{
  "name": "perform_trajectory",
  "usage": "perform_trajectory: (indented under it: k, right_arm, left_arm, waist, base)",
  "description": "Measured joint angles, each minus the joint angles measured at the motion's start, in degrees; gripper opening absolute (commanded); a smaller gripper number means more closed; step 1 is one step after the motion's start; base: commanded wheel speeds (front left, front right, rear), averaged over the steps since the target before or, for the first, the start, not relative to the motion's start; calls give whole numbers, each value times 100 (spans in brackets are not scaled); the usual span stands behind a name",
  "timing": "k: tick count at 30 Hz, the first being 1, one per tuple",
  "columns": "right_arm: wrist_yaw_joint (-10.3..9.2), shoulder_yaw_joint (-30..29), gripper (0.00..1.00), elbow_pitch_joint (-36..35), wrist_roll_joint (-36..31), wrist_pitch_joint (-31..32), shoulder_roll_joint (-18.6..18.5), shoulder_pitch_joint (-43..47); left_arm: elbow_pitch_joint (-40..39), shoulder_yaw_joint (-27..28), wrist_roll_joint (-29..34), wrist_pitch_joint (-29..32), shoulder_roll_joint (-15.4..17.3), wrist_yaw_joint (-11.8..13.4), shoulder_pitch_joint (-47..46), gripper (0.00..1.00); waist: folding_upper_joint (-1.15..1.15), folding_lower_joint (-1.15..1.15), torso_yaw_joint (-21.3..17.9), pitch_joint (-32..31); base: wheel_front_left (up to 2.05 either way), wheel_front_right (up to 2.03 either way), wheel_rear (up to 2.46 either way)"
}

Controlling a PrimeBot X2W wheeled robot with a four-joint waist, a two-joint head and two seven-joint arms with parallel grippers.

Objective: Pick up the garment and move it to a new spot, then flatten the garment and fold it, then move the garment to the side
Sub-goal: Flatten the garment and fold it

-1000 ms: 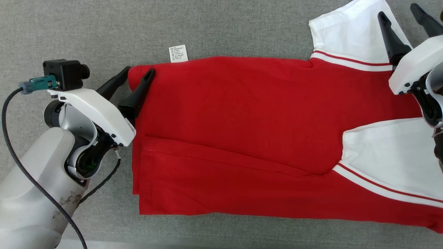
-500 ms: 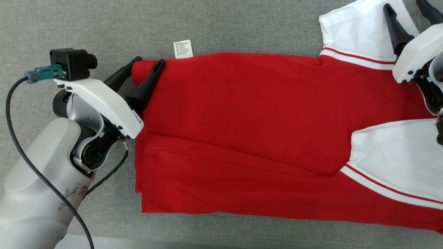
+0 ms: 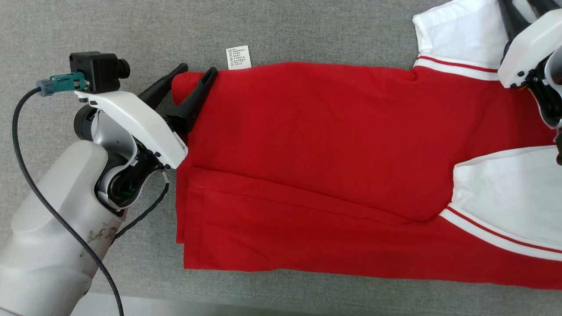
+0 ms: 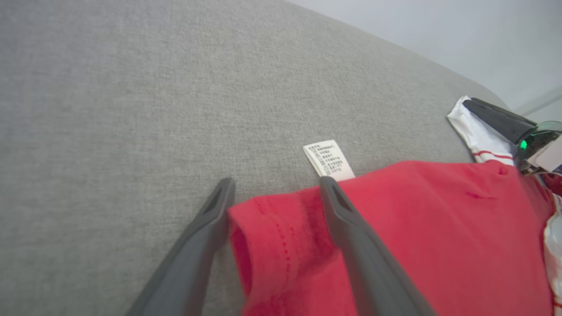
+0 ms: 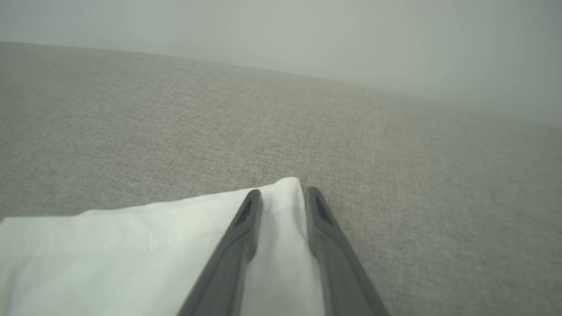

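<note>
the red and white shirt (image 3: 333,145) lies flat on the grey surface (image 3: 131,35). its corner at 10 o'clock sits between the wide open fingers of my left gripper (image 3: 197,71). my right gripper (image 5: 281,195), at 2 o'clock, has the white sleeve corner between narrow fingers; whether they pinch it, i cannot tell.

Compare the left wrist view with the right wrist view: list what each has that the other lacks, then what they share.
Left wrist, not right: left tool open astride the red hem, and the label. Right wrist, not left: the sleeve corner between the fingers of the right tool. Shared: sleeve, right tool, grey surface.
</note>
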Motion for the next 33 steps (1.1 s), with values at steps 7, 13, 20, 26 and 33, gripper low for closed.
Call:
perform_trajectory:
  k: [7,13,20,26,33]
  right_arm:
    - [1,208,0,147,185,-53,-40,-135]
    - [1,255,0,154,593,-186,-66,-135]
    - [1,325,0,-48,1005,-272,-168,-133]
    - [1,414,0,-271,1235,-304,-352,-131]
    - [1,478,0,-684,1463,-397,-494,-59]
  left_arm:
    - [68,-2,-34,-7,-4,-51,-28,91]
    - [153,38,-96,-194,-23,-53,-80,0]
    - [158,160,-119,-450,-29,-104,-82,0]
    - [115,221,-126,-608,-20,-118,-82,0]
    - [-189,231,-97,-740,40,-86,-31,0]
  waist:
    - [0,0,-26,-3]
    - [0,0,-83,-65]
    - [0,0,-148,-140]
    - [0,0,-163,-214]
    - [0,0,-175,-291]
  base:
    - [0,0,0]
    - [0,0,0]
    - [0,0,0]
    - [0,0,0]
    - [0,0,0]
